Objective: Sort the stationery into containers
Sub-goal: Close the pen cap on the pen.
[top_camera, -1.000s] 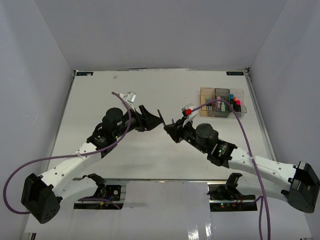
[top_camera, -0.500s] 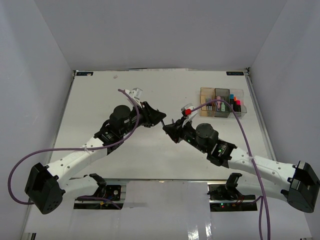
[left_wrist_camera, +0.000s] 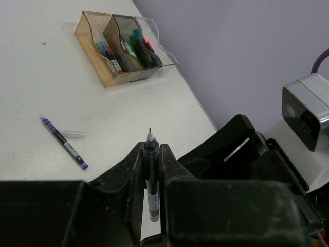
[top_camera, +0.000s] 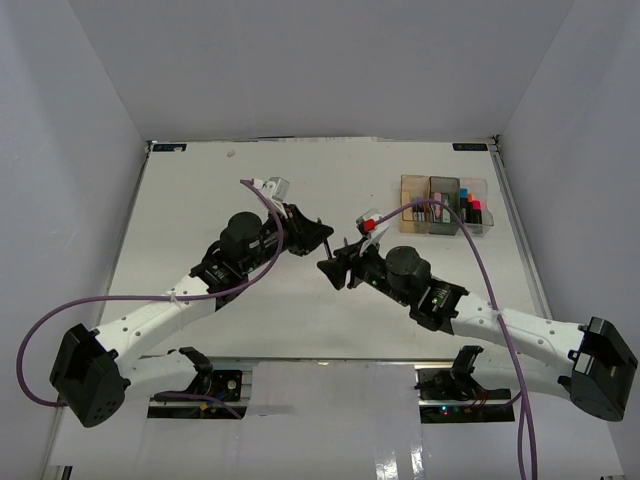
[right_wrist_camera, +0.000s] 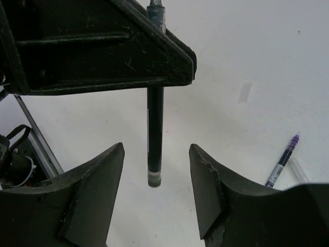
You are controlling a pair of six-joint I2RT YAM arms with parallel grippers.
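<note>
My left gripper is shut on a thin dark pen, whose tip sticks out past the fingers. In the right wrist view the pen hangs down from the left fingers, and its free end sits between the jaws of my right gripper, which is open and not touching it. Both grippers meet above the table's middle, left and right. The containers stand in a row at the back right: amber, grey and clear, with stationery inside.
A purple pen lies on the white table with a clear cap beside it. Both also show in the right wrist view, the purple pen and the cap. Grey walls enclose the table.
The left gripper moved in and closed on the dark pen. The right gripper, shut on that pen before, has opened and moved a little to the left.
</note>
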